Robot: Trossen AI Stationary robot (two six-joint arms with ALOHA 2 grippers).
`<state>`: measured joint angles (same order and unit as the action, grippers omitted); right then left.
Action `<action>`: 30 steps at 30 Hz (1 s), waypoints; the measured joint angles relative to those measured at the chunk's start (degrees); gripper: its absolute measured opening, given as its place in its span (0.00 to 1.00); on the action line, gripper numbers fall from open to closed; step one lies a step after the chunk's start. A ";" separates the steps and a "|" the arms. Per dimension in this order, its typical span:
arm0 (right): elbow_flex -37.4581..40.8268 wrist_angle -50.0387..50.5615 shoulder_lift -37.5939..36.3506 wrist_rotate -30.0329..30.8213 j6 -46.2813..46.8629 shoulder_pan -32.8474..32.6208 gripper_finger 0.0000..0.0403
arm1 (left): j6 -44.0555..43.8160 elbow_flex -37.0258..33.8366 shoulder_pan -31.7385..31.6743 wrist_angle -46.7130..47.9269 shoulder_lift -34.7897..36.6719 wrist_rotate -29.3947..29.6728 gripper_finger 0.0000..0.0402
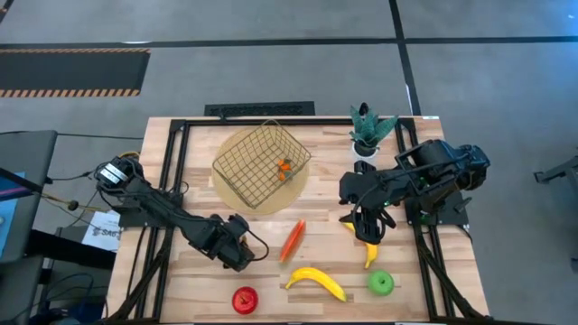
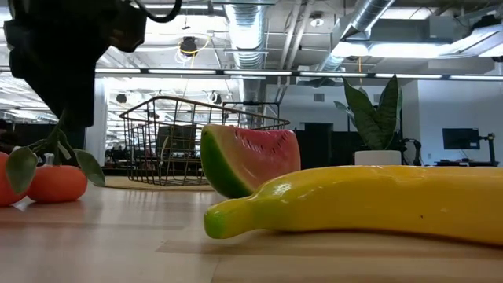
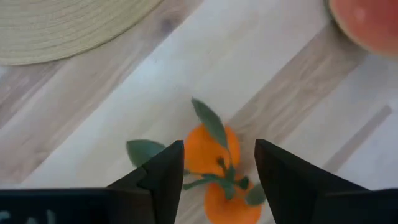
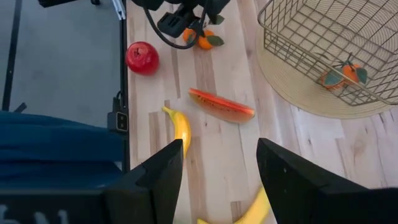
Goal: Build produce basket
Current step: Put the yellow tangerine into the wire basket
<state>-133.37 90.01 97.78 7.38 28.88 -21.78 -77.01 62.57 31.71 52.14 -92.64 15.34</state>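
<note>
The wire basket [image 1: 262, 162] stands on a round tan mat [image 1: 237, 194] at the far middle, with one orange leafy piece [image 1: 284, 168] inside. My left gripper [image 3: 217, 180] is open and points down over the second orange leafy piece [image 3: 208, 152], one finger on either side of it. This shows in the left wrist view. My right gripper [image 4: 217, 180] is open above the small banana [image 4: 252, 211], which lies on the table at the right [image 1: 368, 251]. A red-and-green watermelon slice [image 1: 293, 240], a large banana [image 1: 316, 281], a red apple [image 1: 245, 300] and a green apple [image 1: 381, 283] lie on the table.
A potted plant in a white pot [image 1: 368, 134] stands at the far right, beside the basket. Black frame rails [image 1: 172, 181] run along the table's left and right sides. In the low view the large banana [image 2: 369, 200] and the slice [image 2: 251, 157] fill the foreground.
</note>
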 joint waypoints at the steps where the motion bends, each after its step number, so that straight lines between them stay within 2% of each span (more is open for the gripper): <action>1: 0.01 0.01 0.00 0.01 0.00 0.02 0.55 | 0.00 0.00 0.02 0.39 0.00 -0.15 0.46; 7: 0.01 0.01 0.00 0.04 -0.05 0.07 0.55 | 0.00 -0.01 0.15 0.24 0.00 -4.06 0.46; 13: 0.00 -0.01 0.00 0.14 -0.26 0.07 0.55 | 0.91 -0.06 0.21 -0.30 -0.30 -2.71 0.46; 18: 0.01 0.01 0.02 0.24 0.18 0.04 0.55 | 1.88 -3.02 0.21 -5.32 -0.37 -2.52 0.46; 25: 0.01 0.01 0.02 0.24 0.71 0.26 0.55 | 1.49 -3.21 -0.34 -5.06 -0.37 -1.10 0.46; 30: -0.01 0.01 0.02 0.24 1.14 0.55 0.55 | 2.34 -3.21 -0.45 -4.54 -0.37 -1.10 0.39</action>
<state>-133.38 90.02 97.80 7.62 30.02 -21.23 -74.68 59.35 31.26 47.60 -93.01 14.24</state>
